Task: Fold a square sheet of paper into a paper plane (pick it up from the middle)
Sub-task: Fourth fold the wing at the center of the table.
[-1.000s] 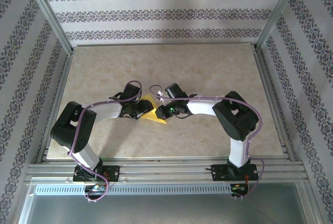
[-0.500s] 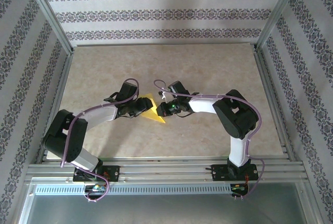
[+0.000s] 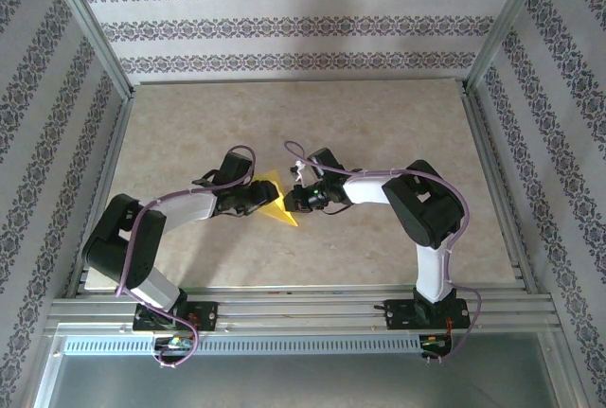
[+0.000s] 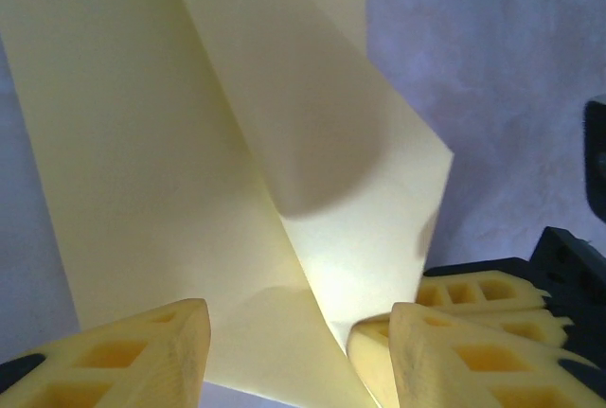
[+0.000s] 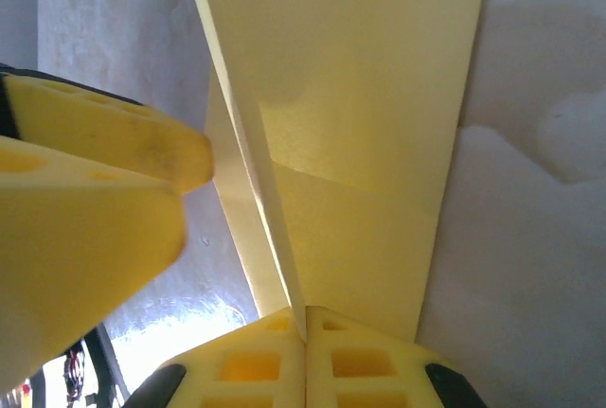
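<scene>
Creased yellow paper sheet, flap upright

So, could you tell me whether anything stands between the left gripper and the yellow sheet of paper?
Nothing visible does. The sheet of paper lies between the open fingers of the left gripper; the right gripper, shut on a raised fold, sits close beside it, not in between.

A thin, plain yellow folded sheet of paper lies on a cream, faintly marbled tabletop. On either side of the sheet, the left arm and right arm are white and black. The left gripper and right gripper have pale yellow fingers. Beyond the sheet, white walls carry grey floral bands. The frame rails are silver.
</scene>
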### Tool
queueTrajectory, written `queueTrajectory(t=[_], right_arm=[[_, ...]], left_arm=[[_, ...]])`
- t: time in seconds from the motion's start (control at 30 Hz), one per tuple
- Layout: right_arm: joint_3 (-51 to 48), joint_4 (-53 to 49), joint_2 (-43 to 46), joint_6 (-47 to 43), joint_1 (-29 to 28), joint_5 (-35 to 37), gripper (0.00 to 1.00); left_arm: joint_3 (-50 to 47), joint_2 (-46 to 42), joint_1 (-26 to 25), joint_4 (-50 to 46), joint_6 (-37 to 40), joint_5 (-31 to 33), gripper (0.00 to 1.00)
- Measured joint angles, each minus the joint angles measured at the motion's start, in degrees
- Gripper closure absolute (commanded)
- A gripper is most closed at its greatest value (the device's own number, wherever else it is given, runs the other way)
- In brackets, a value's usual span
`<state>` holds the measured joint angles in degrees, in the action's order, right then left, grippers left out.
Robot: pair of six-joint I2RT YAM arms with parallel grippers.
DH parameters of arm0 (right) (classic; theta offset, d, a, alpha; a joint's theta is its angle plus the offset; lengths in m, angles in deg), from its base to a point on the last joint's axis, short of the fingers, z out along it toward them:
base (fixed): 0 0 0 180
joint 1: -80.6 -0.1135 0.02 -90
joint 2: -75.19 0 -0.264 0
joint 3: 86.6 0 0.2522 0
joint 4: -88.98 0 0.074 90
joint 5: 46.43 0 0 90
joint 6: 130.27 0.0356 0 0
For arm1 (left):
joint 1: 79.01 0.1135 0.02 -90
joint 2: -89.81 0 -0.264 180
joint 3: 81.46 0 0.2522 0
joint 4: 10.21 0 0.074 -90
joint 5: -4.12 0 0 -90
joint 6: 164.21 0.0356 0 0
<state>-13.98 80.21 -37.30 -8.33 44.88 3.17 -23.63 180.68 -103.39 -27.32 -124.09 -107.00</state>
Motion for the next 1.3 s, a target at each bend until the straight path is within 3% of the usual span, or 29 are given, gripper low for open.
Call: queueTrajectory(t=[0.8,1.07,1.3], right_arm=[[0.02,0.61,-2.01,1.31,0.79,-2.36,0.9],[0.02,0.9,-2.01,2.05,1.51,-2.54,0.9],[0.0,0.92,-2.01,2.45,1.51,-2.54,0.89]], left_arm=[[5.35,4.0,-0.02,-5.05,0.15,1.84,0.47],[6.43,3.74,-0.02,-5.4,0.72,1.68,0.63],[6.69,5.57,-0.02,-5.42,0.87,1.68,0.62]])
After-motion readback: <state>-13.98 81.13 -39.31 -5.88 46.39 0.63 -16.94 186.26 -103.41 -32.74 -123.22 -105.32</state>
